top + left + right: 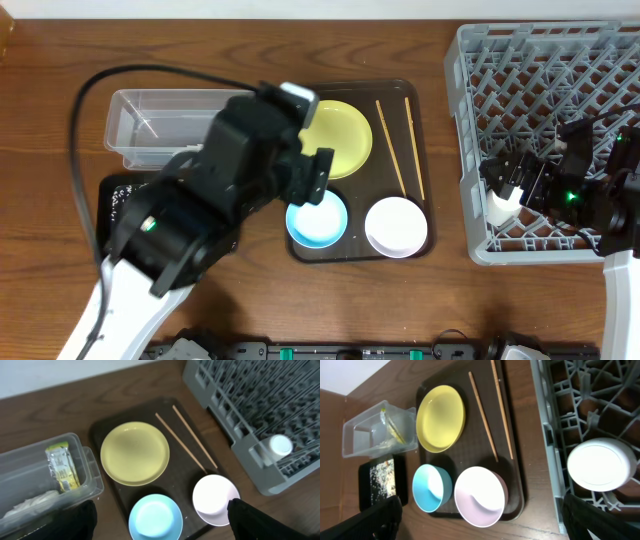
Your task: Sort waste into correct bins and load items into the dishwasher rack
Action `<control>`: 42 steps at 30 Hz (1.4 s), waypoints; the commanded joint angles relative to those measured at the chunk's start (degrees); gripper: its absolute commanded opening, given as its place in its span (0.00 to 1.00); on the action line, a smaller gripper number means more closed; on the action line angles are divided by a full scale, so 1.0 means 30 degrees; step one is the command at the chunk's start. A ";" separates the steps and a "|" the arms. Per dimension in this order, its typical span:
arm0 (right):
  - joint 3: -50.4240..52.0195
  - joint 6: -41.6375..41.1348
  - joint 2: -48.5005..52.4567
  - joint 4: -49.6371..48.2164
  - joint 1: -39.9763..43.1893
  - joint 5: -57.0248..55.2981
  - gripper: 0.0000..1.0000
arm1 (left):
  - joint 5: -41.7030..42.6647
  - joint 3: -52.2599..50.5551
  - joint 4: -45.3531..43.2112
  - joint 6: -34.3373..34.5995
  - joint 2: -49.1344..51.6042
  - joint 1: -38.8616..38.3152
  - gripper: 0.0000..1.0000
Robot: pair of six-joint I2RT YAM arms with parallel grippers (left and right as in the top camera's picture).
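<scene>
My left gripper (312,185) is open and empty above the light blue bowl (317,221), which shows between its fingers in the left wrist view (155,517). The yellow plate (337,138), pinkish-white bowl (396,227) and chopsticks (392,148) lie on the brown serving tray (418,110). My right gripper (512,185) is open and empty over the grey rack (540,70). The white cup (602,466) stands in the rack's front left part. The clear tub (20,467) holds the wrapper (61,466) and crumpled paper (30,505). The black tray (382,480) holds rice scraps.
My left arm covers most of the black tray (112,195) in the overhead view. The clear tub (150,115) stands just behind it. The serving tray sits between the bins and the rack, with a strip of bare wooden table (445,200) before the rack.
</scene>
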State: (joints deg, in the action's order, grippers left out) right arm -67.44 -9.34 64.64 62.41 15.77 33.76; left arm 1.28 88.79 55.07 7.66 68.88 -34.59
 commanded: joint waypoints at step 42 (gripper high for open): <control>-0.0124 0.0284 -0.0051 0.0066 -0.0138 -0.0328 0.99 | -0.1064 -2.7234 -1.6181 -0.2259 -2.1835 0.5348 0.88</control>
State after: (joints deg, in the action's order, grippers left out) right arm -67.44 -9.37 64.64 62.57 15.77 32.53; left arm -1.98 8.62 7.14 1.43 5.98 -18.85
